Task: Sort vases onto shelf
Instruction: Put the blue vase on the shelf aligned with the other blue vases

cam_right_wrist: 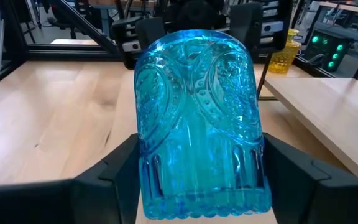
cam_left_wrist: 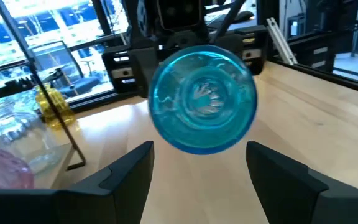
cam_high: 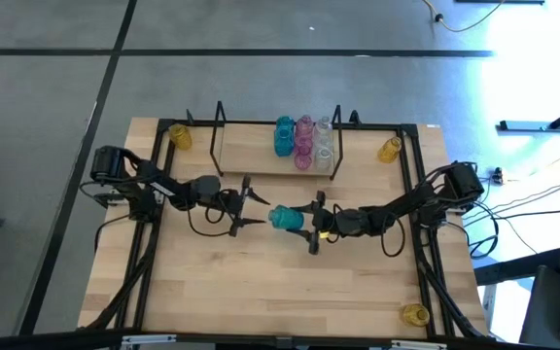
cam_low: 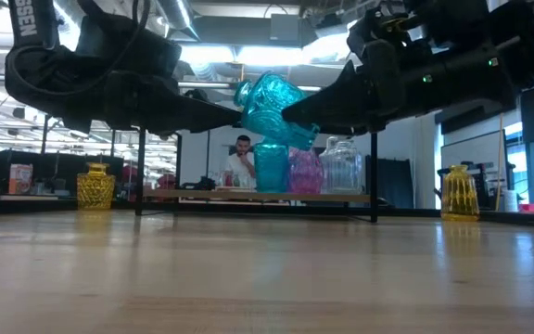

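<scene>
Vase (cam_high: pixel 286 218) in right hand (cam_high: pixel 311 224).

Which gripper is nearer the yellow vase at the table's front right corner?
Right. The right gripper, holding a teal vase mid-table, is nearer the yellow vase. The left gripper is open, farther left.

A teal vase (cam_high: pixel 286 218) hung tilted above mid-table. On the shelf (cam_high: pixel 261 161) stood a teal vase (cam_high: pixel 284 137), pink vases (cam_high: pixel 304 142) and clear vases (cam_high: pixel 324 140) clustered together. Three yellow vases (cam_high: pixel 180 136) sat near the table's corners.
</scene>
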`<act>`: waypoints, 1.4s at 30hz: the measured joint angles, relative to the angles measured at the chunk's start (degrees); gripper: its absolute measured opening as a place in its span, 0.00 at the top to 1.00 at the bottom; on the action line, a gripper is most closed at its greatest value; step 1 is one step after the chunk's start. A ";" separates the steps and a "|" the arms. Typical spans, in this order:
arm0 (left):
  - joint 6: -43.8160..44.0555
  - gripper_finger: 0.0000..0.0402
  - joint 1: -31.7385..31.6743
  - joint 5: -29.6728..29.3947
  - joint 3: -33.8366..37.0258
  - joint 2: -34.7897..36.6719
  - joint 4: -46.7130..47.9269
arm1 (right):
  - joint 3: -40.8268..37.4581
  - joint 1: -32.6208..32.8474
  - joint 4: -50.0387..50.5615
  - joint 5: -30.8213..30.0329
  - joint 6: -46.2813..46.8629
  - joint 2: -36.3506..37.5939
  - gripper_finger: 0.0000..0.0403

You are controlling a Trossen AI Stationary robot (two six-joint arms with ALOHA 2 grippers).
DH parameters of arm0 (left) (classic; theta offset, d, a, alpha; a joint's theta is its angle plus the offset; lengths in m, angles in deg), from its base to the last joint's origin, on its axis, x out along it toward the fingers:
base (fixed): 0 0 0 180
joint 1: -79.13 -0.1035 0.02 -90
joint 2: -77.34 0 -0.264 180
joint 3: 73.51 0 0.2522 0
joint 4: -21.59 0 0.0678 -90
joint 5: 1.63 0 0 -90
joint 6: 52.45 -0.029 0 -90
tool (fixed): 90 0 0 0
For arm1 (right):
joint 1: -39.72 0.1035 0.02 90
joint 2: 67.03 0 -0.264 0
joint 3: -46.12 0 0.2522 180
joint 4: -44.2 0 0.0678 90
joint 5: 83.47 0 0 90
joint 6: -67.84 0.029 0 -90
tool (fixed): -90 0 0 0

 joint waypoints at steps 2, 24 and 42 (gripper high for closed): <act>-0.04 0.38 0.14 0.00 0.00 0.00 -0.02 | 0.00 0.00 -0.25 -0.03 -0.01 0.00 0.41; 3.25 0.38 1.64 -1.55 -1.77 0.04 -0.57 | 1.03 -0.02 -1.67 -1.00 -1.44 -1.77 0.41; 5.02 0.39 1.69 -1.62 -1.81 0.07 -3.01 | 0.98 -0.46 -3.51 -0.37 -2.35 -1.77 0.41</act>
